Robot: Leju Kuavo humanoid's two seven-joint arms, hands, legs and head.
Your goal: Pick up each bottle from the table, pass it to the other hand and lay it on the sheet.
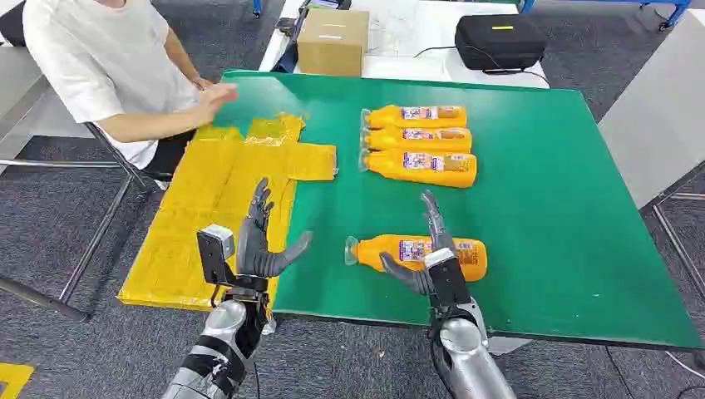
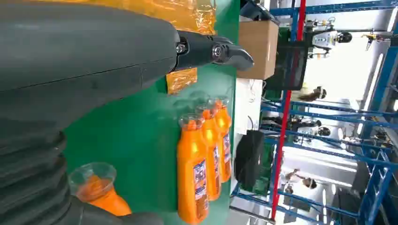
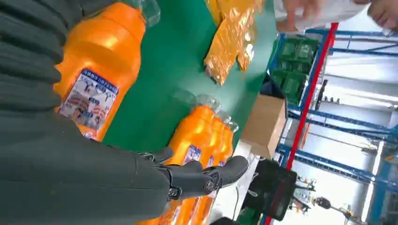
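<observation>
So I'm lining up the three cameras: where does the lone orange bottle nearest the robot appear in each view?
Head view: lone bottle lies at lower centre, right hand over it.
Left wrist view: its clear cap end is at the lower left.
Right wrist view: its body is at the upper left.
Shared landmark: the row of three bottles.

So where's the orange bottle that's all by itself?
In the head view the lone bottle lies on its side near the green table's front edge, right under the right hand, apart from the row of three bottles behind it.
</observation>
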